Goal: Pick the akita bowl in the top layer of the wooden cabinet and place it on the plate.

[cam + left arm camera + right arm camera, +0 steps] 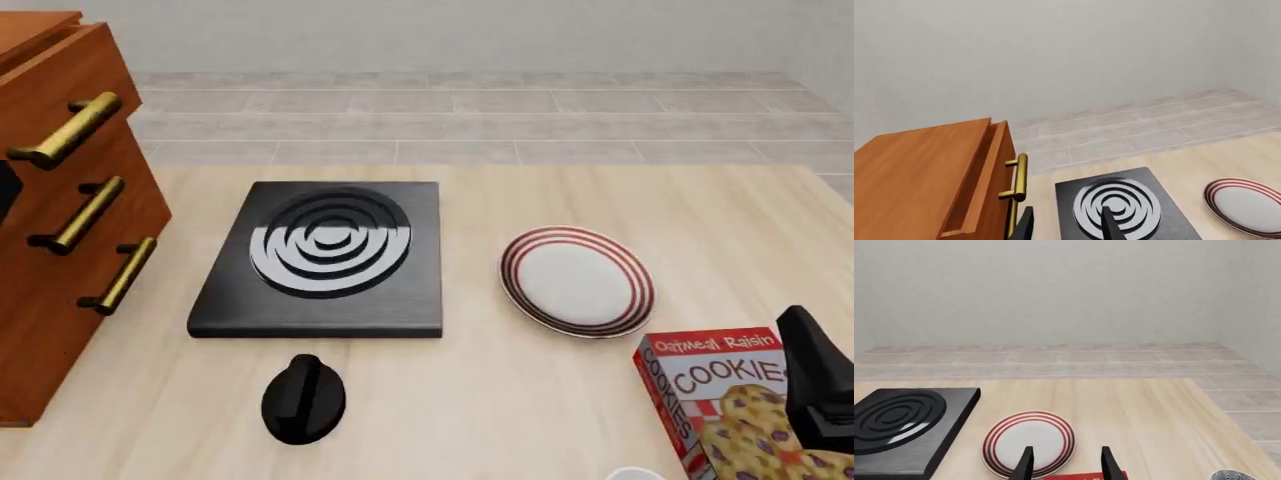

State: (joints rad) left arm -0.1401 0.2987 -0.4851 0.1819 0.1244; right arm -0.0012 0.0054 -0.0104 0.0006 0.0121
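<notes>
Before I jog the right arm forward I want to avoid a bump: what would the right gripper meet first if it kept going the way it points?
Most likely the plate: in the right wrist view it lies just beyond the open right gripper, ahead of the fingers. The red cookie box sits close underneath, so depth is uncertain.

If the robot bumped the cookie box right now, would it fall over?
Probably, yes. The cookie box stands upright, tall for its base, so a push high up would likely tip it. It looks like thin cardboard, so likely light and apt to slide on the smooth table. The right hand might dent it.
</notes>
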